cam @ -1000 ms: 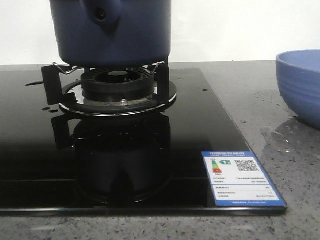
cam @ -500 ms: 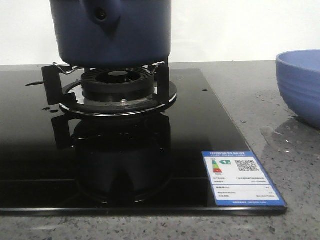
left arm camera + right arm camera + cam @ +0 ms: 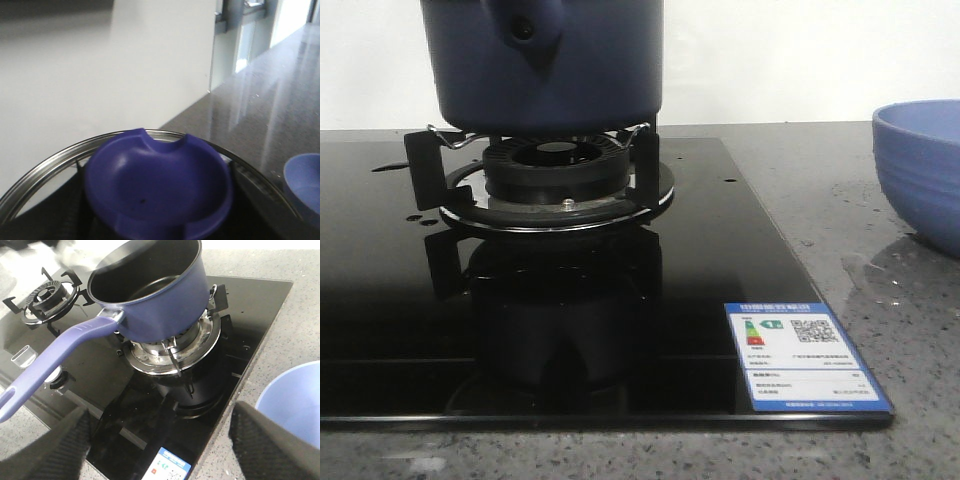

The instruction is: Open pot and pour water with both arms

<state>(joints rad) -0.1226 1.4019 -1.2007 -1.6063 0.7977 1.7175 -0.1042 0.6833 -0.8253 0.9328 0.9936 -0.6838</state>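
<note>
On the counter [image 3: 840,190]: grey speckled stone, with a black glass hob [image 3: 380,300] set into it. Behind both, a plain white wall [image 3: 800,60]. On the near right corner of the hob, a blue and white energy label [image 3: 806,356]. Just right of the hob, on the stone, a thin wet patch of water [image 3: 880,272]; on the glass left of the burner [image 3: 556,168], a few small drops [image 3: 415,217]. At the right edge of the counter, a lighter blue ribbed bowl [image 3: 922,170], apart from the hob.

Pot [image 3: 545,65]: rests upright on the wire supports of the burner, uncovered, its long handle [image 3: 55,355] toward the near left corner of the hob in the right wrist view. Interior dark; contents not discernible.

Left pincer [image 3: 157,200]: closes on the blue knob [image 3: 157,185] of a steel-rimmed lid [image 3: 45,165], with dark ribbed pads [image 3: 250,182] pressed against the knob on either side. Pads only partly in view.

Right pincer [image 3: 160,450]: spread wide, both black pads [image 3: 270,445] well apart, holds nothing, touches nothing. Hangs above the near right part of the hob, clear of pot and bowl.
</note>
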